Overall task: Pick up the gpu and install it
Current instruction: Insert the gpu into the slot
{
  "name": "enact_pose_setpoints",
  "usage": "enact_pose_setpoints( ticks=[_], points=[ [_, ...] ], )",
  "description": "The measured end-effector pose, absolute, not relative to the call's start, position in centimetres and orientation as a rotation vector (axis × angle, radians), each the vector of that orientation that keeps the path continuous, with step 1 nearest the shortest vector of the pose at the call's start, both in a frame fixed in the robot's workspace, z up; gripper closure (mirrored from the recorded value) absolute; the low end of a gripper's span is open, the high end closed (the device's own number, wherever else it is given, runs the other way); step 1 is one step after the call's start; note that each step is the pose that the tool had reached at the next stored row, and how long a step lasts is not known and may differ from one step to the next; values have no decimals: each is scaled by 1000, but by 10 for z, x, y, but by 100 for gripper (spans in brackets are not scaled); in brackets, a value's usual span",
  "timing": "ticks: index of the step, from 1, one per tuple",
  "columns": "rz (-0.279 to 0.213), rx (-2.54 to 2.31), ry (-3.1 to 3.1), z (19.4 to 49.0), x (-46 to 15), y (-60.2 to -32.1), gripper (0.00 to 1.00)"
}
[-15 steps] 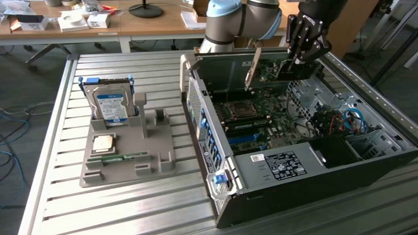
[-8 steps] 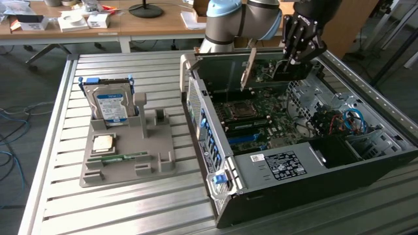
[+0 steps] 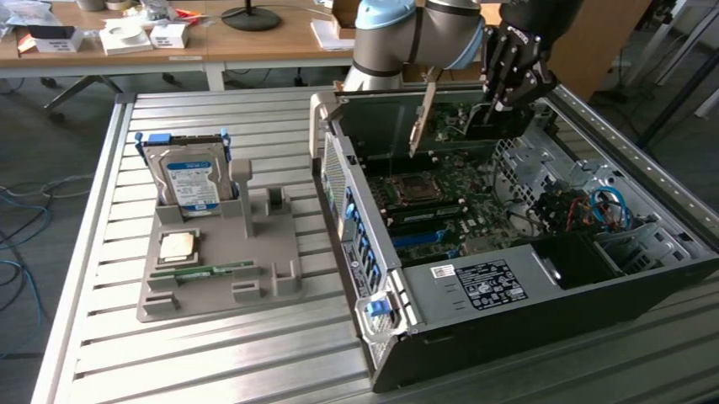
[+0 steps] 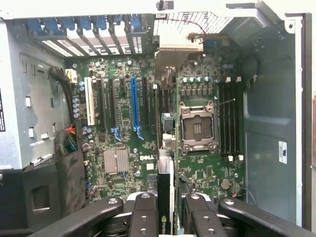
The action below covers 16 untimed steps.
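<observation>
Indoors, slatted metal table [image 3: 225, 353], wooden desks [image 3: 258, 42] behind, grey tray [image 3: 219, 252] holding hard drive [image 3: 189, 181], open computer case [image 3: 561, 324] baring motherboard [image 4: 123, 148], gripper [image 3: 511, 91] clamping gpu [image 4: 165, 190] above it

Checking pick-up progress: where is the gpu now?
The gpu is clamped in the gripper, held over the motherboard of the open computer case, on the exterior view's right.

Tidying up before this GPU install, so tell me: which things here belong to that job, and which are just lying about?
In the job: gripper, shut on the gpu; open computer case; motherboard.
Lying about: hard drive, memory stick, processor chip, all on the grey holder.
</observation>
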<state>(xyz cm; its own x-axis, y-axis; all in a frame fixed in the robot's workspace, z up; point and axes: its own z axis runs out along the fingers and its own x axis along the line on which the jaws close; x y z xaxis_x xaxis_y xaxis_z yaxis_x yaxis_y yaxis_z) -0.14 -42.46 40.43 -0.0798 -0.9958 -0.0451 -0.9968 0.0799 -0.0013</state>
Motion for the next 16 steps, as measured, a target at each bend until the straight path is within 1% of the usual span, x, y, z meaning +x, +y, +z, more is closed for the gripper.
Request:
enact_pose_setpoints(
  ticks=[16],
  points=[
    [46, -2107, 2283, 404, -1, -433, 74]
  ],
)
